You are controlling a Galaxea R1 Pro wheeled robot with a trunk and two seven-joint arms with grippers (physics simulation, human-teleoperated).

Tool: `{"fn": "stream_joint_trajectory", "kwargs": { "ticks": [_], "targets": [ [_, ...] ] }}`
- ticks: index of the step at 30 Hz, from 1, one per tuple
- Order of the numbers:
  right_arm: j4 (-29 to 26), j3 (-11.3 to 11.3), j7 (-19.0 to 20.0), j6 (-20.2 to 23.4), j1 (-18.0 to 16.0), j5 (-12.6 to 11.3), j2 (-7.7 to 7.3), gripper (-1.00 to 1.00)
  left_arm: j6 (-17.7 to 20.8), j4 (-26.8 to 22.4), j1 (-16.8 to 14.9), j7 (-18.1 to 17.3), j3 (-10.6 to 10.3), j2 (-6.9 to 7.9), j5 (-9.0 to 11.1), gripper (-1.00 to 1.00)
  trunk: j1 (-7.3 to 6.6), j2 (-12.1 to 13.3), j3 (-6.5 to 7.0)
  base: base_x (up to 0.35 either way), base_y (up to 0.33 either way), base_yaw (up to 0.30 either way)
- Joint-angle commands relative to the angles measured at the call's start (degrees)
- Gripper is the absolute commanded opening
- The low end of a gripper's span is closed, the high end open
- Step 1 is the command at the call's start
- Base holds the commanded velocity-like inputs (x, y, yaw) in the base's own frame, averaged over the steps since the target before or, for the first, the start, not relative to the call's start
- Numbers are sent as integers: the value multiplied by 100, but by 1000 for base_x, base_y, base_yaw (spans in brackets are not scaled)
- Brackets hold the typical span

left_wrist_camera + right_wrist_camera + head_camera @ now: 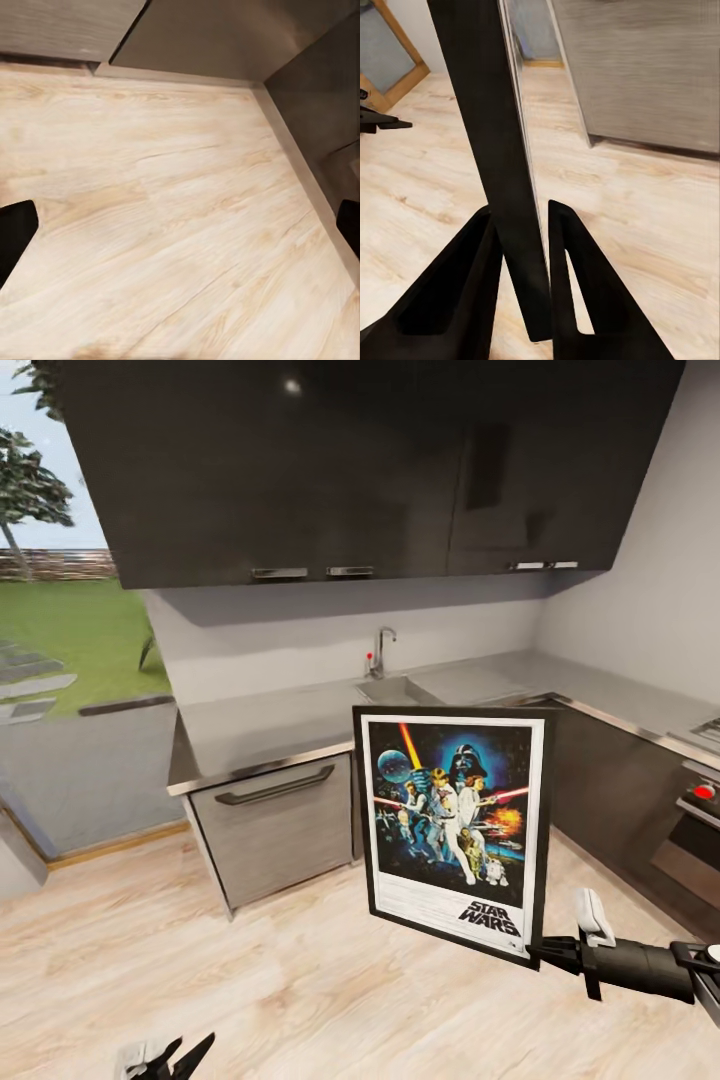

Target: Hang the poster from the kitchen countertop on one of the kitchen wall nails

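The right claw (pixel 548 952) is clamped on the lower right corner of the flat rectangular Star Wars poster (pixel 452 825), a sheet of colourful artwork on dark blue with a white border and a thin black frame, which stands upright in the air above the pale wood-plank floor (pixel 300 980), clear of the table and tilted slightly. In the right wrist view the frame's black edge (pixel 502 172) runs up between the two dark fingers (pixel 457 285), which press against it from either side. The poster hangs in front of the long matte grey kitchen table (pixel 270 725) with its shiny steel front edge, an L-shaped top set over dark cabinets, with an inset sink (pixel 385 690) and a chrome tap (pixel 382 650) behind the poster's upper edge. A grey drawer front with a dark bar handle (pixel 272 785) sits below the table at the left, and an oven with a red knob (pixel 703 792) stands at the far right. Dark glossy wall cupboards (pixel 360 460) hang above. The left claw (pixel 165 1057) is low over the floor at the head view's lower edge, its dark fingertips (pixel 15 232) spread apart with nothing between them.
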Motion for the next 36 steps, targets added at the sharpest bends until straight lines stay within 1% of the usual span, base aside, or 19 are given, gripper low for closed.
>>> {"fn": "stream_joint_trajectory", "kwargs": {
  "ticks": [1,36],
  "targets": [
    [-5,-3,29,76,-2,-26,-3,-100,-17,-8,-11,-12,-49,3,58,100,3,-14,-13,-129,288,287],
    [2,-3,29,76,-2,-26,1,-100,-17,-8,-11,-12,-49,3,58,100,3,-14,-13,-123,288,288]
  ]
}}
